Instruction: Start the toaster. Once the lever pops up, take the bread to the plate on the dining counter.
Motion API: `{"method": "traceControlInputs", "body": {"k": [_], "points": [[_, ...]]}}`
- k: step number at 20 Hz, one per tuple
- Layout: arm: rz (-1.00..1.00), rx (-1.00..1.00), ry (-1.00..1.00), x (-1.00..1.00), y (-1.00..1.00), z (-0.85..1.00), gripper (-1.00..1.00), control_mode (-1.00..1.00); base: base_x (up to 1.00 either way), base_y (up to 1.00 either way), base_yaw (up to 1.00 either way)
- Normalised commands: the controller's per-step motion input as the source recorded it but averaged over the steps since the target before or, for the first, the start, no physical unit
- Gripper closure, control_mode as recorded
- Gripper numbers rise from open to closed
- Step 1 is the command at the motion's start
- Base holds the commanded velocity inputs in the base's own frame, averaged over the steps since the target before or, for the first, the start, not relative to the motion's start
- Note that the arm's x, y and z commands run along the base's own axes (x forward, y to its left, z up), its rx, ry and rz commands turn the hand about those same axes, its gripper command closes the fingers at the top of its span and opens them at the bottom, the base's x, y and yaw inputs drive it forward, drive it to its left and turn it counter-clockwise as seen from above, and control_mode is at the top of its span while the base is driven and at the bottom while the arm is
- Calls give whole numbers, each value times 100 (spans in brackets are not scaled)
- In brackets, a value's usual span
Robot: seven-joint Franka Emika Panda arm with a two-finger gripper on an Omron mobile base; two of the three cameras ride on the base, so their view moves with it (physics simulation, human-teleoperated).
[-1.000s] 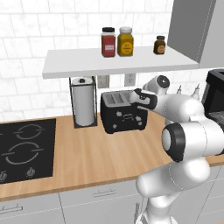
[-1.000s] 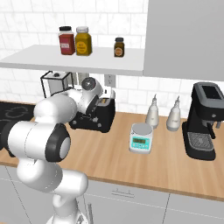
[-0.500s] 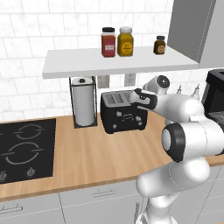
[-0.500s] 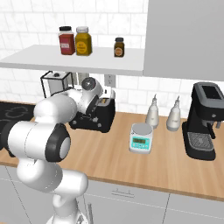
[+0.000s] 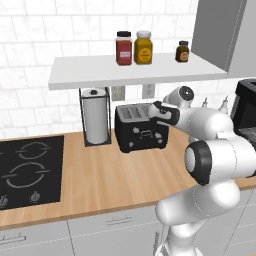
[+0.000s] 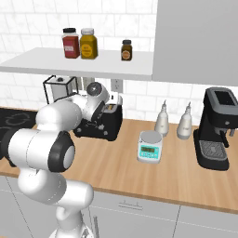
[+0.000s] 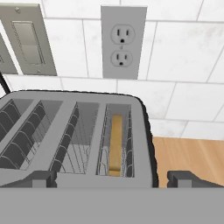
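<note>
The black toaster (image 5: 141, 131) stands on the wooden wall counter under the shelf, also seen at toaster (image 6: 104, 124). From the hand view I look down into its silver-rimmed slots (image 7: 78, 131). The brown bread (image 7: 116, 144) stands sunk in the rightmost slot. My gripper (image 5: 155, 111) hovers just above the toaster's right end and is open, its fingertips (image 7: 188, 178) far apart with nothing between them. The plate and the dining counter are out of view.
A paper towel holder (image 5: 96, 122) stands left of the toaster, and a black hob (image 5: 27, 170) lies further left. Jars (image 5: 132, 47) sit on the shelf above. To the right are a scale (image 6: 149, 146), two bottles (image 6: 162, 120) and a coffee machine (image 6: 219, 128).
</note>
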Motion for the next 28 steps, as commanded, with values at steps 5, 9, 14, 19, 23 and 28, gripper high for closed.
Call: {"method": "traceControlInputs", "body": {"k": [5,9,14,19,23,28], "points": [[0,0,0,0,0,0,-100,-100,0,0,0],[0,0,0,0,0,0,-100,-100,0,0,0],[0,0,0,0,0,0,-100,-100,0,0,0],[0,0,0,0,0,0,-100,-100,0,0,0],[0,0,0,0,0,0,-100,-100,0,0,0],[0,0,0,0,0,0,-100,-100,0,0,0]]}}
